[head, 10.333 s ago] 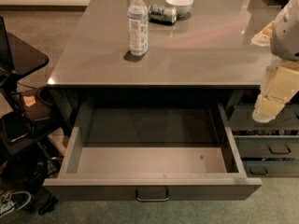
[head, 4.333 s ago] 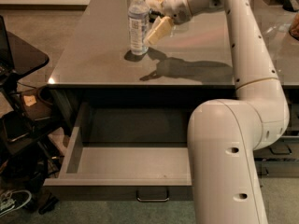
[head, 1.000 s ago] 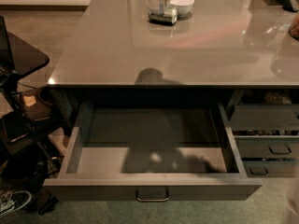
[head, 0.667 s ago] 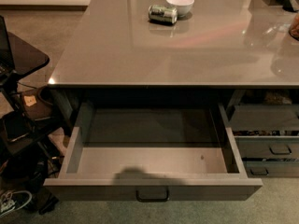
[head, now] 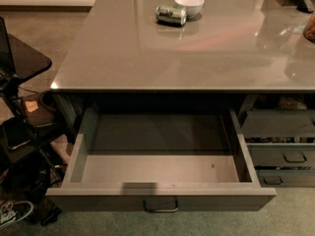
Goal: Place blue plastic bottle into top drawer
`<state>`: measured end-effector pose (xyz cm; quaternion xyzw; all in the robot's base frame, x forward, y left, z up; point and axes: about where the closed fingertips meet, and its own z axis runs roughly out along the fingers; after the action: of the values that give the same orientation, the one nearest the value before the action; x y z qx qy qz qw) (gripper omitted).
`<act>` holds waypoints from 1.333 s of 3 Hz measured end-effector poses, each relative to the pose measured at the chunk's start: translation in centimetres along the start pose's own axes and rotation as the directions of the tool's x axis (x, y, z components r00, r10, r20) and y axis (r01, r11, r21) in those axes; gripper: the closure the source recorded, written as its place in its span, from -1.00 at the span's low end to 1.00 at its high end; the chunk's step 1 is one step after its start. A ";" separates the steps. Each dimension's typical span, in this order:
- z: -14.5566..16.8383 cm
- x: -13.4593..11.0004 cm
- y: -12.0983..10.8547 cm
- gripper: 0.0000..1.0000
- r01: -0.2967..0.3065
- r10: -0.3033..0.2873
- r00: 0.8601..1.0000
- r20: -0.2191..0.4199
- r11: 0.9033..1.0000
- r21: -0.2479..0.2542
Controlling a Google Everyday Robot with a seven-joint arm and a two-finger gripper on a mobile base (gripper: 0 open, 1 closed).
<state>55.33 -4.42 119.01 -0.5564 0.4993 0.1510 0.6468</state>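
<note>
Hand seemingly offscreen, top drawer (head: 98, 199) open

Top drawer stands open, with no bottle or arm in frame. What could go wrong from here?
1. The gripper and the blue plastic bottle are both out of view, so a release cannot be checked. The bottle might strike the front rim of the top drawer, where a shadow falls, and tip outside.
2. The drawer floor looks bare and smooth, so a dropped bottle may roll or bounce.
</note>
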 end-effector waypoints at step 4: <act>-4.5 7.6 7.9 1.00 -0.178 0.175 0.963 -0.207 0.984 0.004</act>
<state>50.68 -8.43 108.81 -0.5271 0.6103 0.1532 0.5712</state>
